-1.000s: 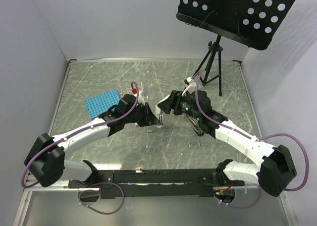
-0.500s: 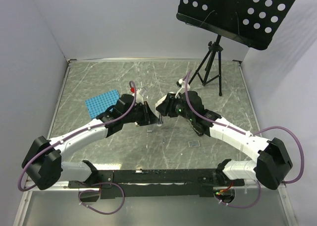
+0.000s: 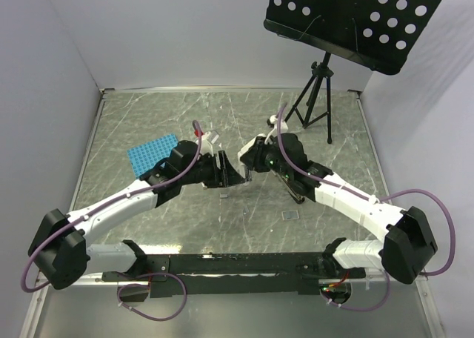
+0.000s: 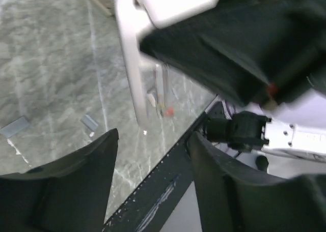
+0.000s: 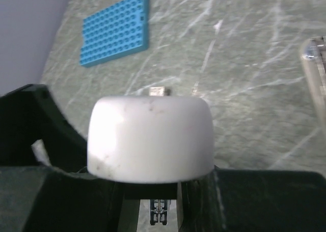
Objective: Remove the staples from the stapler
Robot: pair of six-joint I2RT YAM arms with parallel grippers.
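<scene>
We held the stapler [image 5: 150,140] clamped in our right gripper [image 3: 246,167] above the table [image 3: 148,116], between the arms, so our left gripper [image 4: 153,140], fingers spread just beside it, could let go of it [image 4: 161,85].

The table [image 3: 148,227] is a grey-green, marble-veined slab closed in by pale walls on its left, far and right edges. A blue studded plate [image 3: 152,154] lies flat on it close to the left edge, about halfway back, turned askew to that edge. A black tripod stand [image 3: 315,104] has its feet planted near the far right corner, and a small flat grey piece [image 3: 290,215] lies towards the near edge, right of centre.
</scene>
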